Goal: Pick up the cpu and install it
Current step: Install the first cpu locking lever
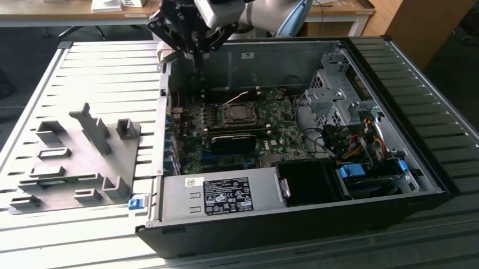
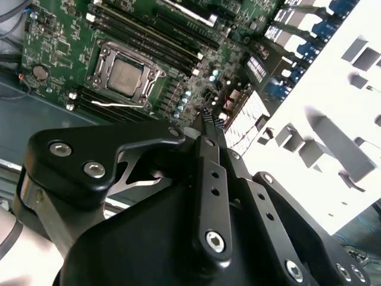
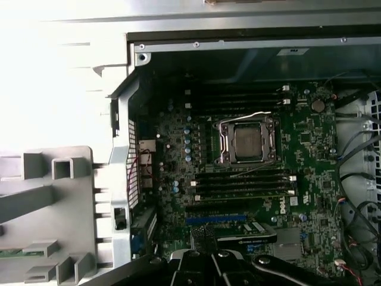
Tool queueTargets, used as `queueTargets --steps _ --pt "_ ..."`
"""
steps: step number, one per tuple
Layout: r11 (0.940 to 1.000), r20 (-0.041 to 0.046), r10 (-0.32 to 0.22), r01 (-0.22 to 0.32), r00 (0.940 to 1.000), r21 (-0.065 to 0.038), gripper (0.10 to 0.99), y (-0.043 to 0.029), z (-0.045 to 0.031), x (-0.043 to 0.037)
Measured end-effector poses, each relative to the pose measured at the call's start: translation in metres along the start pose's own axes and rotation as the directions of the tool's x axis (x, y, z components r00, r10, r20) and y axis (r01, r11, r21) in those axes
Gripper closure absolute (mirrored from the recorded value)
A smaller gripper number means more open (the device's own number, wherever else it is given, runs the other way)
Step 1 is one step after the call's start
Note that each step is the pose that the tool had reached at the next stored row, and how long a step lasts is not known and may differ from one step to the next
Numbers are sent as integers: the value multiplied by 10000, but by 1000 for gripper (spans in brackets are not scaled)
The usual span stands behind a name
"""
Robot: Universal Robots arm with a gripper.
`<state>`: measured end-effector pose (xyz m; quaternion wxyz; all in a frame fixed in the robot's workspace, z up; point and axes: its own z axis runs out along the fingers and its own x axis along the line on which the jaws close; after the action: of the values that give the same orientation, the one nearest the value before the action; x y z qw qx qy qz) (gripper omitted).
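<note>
Your cpu [image 1: 239, 115] sits in the socket; the jaws hold nothing.
Exterior view: the jaws are pressed together, up over the computer case [image 1: 299, 230], well apart from the cpu. Second wrist view: the cpu [image 2: 126, 74] lies inside the socket frame [image 2: 102, 67], flat, I think. First wrist view: the cpu [image 3: 248, 142] is there too.

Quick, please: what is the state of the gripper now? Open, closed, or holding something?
Gripper: closed, nothing held between its fingers; the cpu lies in the socket.
</note>
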<state>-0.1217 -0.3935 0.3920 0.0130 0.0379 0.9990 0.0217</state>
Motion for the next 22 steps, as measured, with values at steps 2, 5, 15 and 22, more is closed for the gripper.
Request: queueTargets --steps 2,5,15,22 --pt "10000 0 0 0 10000 -1 980 32 11 -4" --pt "10000 0 -1 1 10000 -1 980 112 34 -6" --pt "10000 0 1 -1 10000 -1 980 163 154 -6" --pt "10000 -5 0 0 10000 -2 980 213 220 -33"
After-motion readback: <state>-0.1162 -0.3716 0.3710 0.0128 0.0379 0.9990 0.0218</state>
